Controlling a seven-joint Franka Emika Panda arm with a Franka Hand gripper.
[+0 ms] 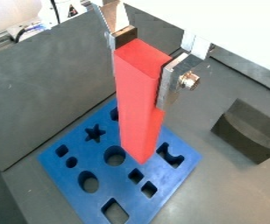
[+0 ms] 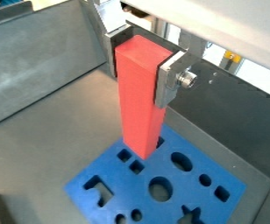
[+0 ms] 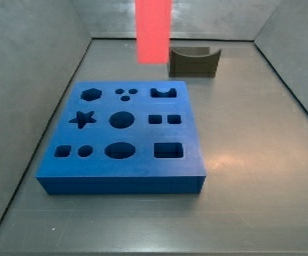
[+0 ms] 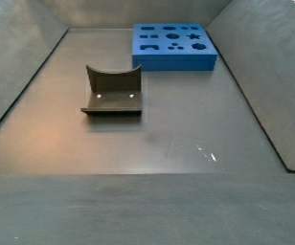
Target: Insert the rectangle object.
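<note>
Wrist views carry the action: the fingers (image 1: 170,83) are clamped on the top of the red block (image 1: 138,101), one silver plate on each side, and the gripper (image 2: 141,63) hangs well above the blue board (image 2: 161,185). The block stands upright, its lower end over the board. It looks clear of the surface and not down in any hole, though I can't say whether it touches.

A side view backs that up: the block (image 3: 153,30) hangs in the air above the far edge of the board (image 3: 123,140), and the gripper itself is out of that picture. The other side camera shows only the board (image 4: 173,46) at the far end and the small dark curved block (image 4: 112,93), sitting apart on the counter (image 4: 137,153).

So where are we? I'd call it past the pick-up and into the carry: the block is lifted and in hand. Still to do: line it up over the matching rectangular hole (image 3: 172,150), lower it, seat it, let go. Which hole it is over right now I can't tell; the block hides that in the wrist views.

The counter is a flat dark grey sheet with a dull sheen. Grey walls slope up around it like a shallow bin, and a bit of lab clutter shows beyond them.
</note>
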